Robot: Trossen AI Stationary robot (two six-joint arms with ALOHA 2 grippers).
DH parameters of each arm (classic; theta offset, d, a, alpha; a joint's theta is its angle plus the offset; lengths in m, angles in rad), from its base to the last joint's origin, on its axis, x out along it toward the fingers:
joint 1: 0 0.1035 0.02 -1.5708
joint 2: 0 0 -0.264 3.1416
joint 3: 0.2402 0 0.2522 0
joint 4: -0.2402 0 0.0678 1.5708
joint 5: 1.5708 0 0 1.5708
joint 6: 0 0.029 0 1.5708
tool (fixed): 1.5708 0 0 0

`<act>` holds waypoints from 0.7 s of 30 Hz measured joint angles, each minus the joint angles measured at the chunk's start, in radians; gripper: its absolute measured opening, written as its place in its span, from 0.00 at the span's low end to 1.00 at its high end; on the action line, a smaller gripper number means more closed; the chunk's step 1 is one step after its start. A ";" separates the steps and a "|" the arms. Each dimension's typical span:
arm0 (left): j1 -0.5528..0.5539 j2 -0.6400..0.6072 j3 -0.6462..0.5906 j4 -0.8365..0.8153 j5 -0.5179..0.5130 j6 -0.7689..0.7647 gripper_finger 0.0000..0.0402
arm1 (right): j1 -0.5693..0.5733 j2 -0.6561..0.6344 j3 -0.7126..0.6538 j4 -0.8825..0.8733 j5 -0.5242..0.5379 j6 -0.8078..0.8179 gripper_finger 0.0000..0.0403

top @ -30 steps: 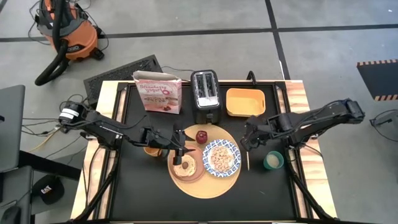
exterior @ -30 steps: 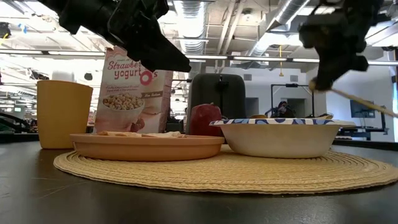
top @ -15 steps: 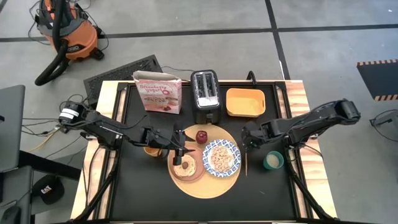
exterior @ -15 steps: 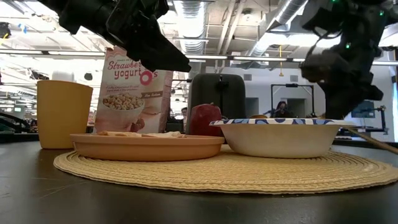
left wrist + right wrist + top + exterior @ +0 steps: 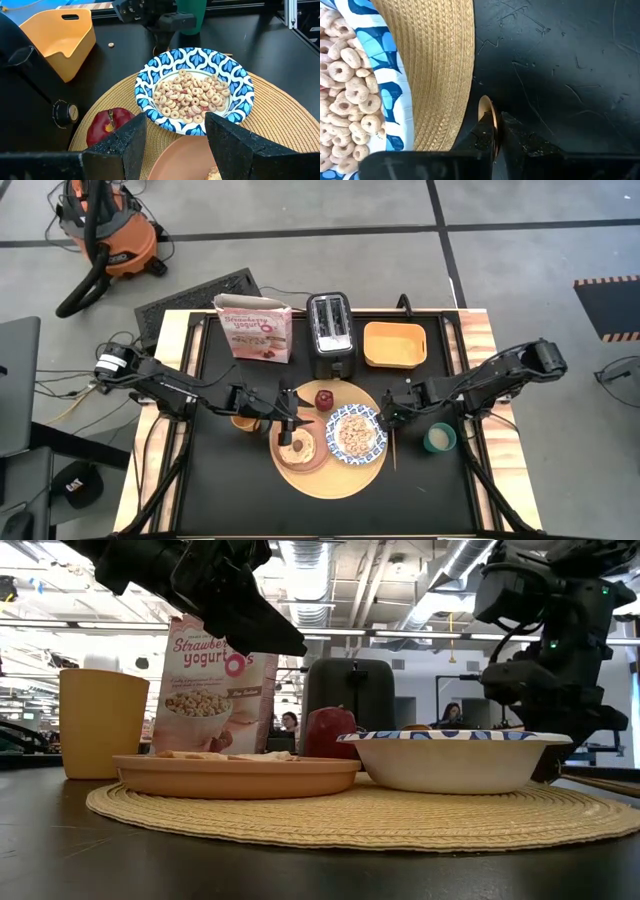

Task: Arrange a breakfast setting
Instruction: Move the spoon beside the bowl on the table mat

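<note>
With the right tool [image 5: 391, 413] clamped on the slim golden spoon [image 5: 393, 442], we should lay it flat beside the large round woven mat [image 5: 330, 472], while the open left tool [image 5: 296, 423] waits above the salmon-pink plate [image 5: 285, 455].

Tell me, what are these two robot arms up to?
They are laying out breakfast. The right gripper holds a slim golden spoon low over the black table, beside the round woven mat that carries a blue-and-white bowl of cereal. The left gripper hovers open above the salmon-pink plate.
</note>
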 joint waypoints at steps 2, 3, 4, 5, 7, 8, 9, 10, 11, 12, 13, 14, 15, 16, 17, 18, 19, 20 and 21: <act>0.000 0.000 0.000 0.000 0.000 -0.001 0.46 | 0.000 0.013 0.002 0.001 0.002 -0.001 0.12; 0.000 0.000 0.000 0.000 0.000 -0.001 0.46 | 0.001 0.019 0.002 0.000 0.003 -0.004 0.13; 0.000 0.000 0.000 0.000 0.000 -0.001 0.46 | 0.001 0.025 0.002 0.000 0.004 -0.004 0.14; 0.000 0.000 0.000 0.000 0.000 -0.001 0.46 | 0.001 0.032 0.002 0.001 0.006 -0.004 0.15; 0.000 0.000 0.000 0.000 0.000 -0.002 0.46 | 0.001 0.040 0.002 0.001 0.011 -0.004 0.17; 0.000 0.000 0.000 0.000 0.000 -0.002 0.46 | 0.001 0.044 0.002 0.002 0.014 -0.004 0.18; 0.000 0.000 0.000 0.000 0.000 -0.002 0.46 | 0.001 0.045 0.002 0.002 0.018 -0.004 0.19; 0.000 0.000 0.000 0.000 0.001 -0.003 0.46 | 0.001 0.045 0.001 0.002 0.019 -0.004 0.21; 0.000 0.000 0.000 0.000 0.000 -0.003 0.46 | 0.001 0.045 0.000 0.003 0.020 -0.004 0.22; 0.000 0.000 0.000 0.000 0.001 -0.002 0.46 | 0.001 0.046 0.000 0.003 0.021 -0.005 0.23; 0.000 0.000 0.000 0.000 0.001 -0.002 0.46 | 0.001 0.046 0.000 0.003 0.022 -0.005 0.25; 0.000 0.000 0.000 0.000 0.001 -0.002 0.46 | 0.001 0.046 0.000 0.003 0.022 -0.004 0.27; 0.000 0.000 0.000 0.000 0.001 -0.002 0.46 | 0.001 0.047 0.000 0.004 0.023 -0.004 0.28; 0.000 0.000 0.000 0.000 0.001 -0.002 0.46 | 0.001 0.047 0.000 0.004 0.024 -0.004 0.30; 0.000 0.000 0.000 0.000 0.001 -0.002 0.46 | 0.001 0.047 0.000 0.005 0.025 -0.004 0.31; 0.000 0.000 0.000 0.000 0.001 -0.002 0.46 | 0.001 0.047 0.000 0.005 0.025 -0.004 0.32; 0.000 0.000 0.000 0.000 0.001 -0.002 0.46 | 0.001 0.047 0.000 0.006 0.025 -0.004 0.34; 0.000 0.000 0.000 0.000 0.001 -0.002 0.46 | 0.001 0.047 0.000 0.006 0.025 -0.004 0.35; 0.000 0.000 0.000 0.000 0.001 -0.002 0.46 | 0.001 0.047 0.000 0.006 0.025 -0.004 0.36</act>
